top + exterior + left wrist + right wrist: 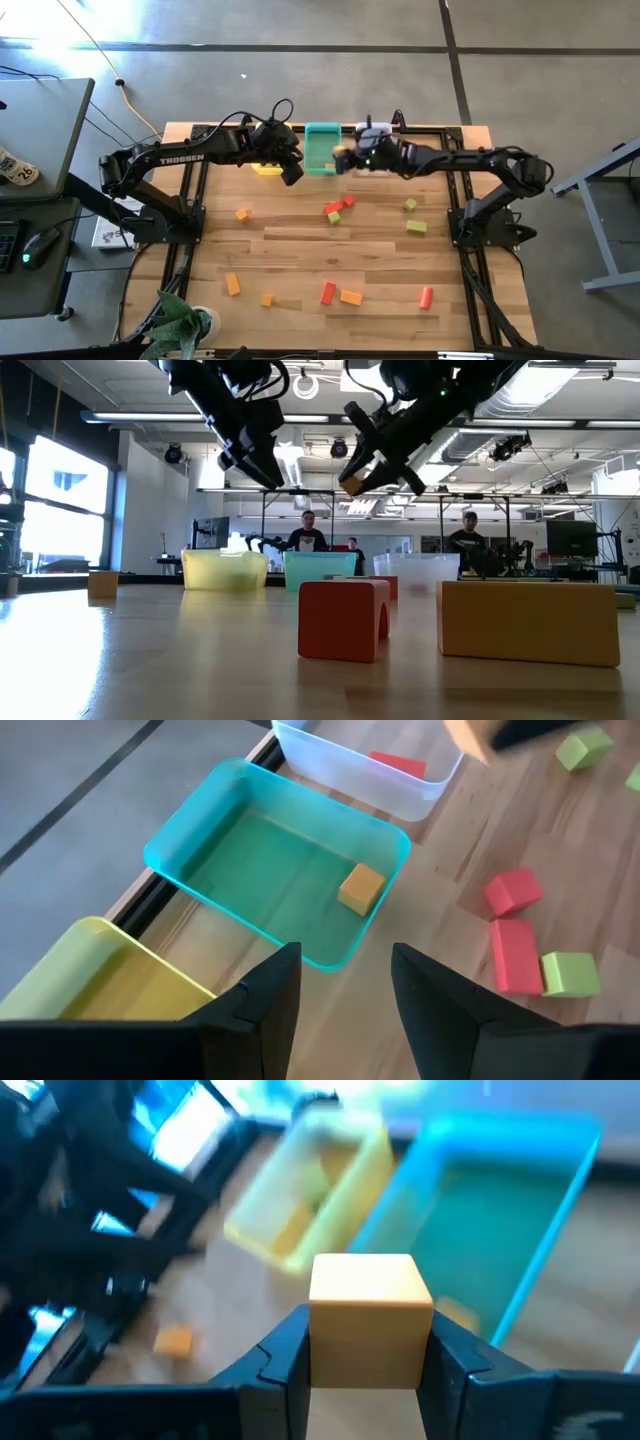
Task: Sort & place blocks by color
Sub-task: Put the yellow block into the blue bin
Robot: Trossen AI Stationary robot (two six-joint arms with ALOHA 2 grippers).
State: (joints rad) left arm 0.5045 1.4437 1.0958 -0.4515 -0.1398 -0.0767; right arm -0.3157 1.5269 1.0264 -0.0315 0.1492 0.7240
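Note:
My right gripper [344,158] is shut on an orange block [366,1318] in the air beside the teal bin [320,148], at its right wall. My left gripper [345,988] stands open and holds nothing, above the gap between the yellow bin [267,168] and the teal bin. One orange block [362,887] lies on the teal bin's floor. A red block [398,764] lies in the clear bin [340,770]. Red, orange and green blocks lie loose on the table, among them a red one [327,292] and a green one [416,227]. My right gripper pinches the orange block by two opposite side faces [318,1330] between its two fingers. The fingers come from the table's right side, slanting down. The block sits squarely between them, lifted clear of the table [352,478].
The three bins stand in a row at the table's far edge. My left arm [200,152] reaches over from the left close to the teal bin. A potted plant [180,325] stands at the near left corner. People stand in the room behind the table.

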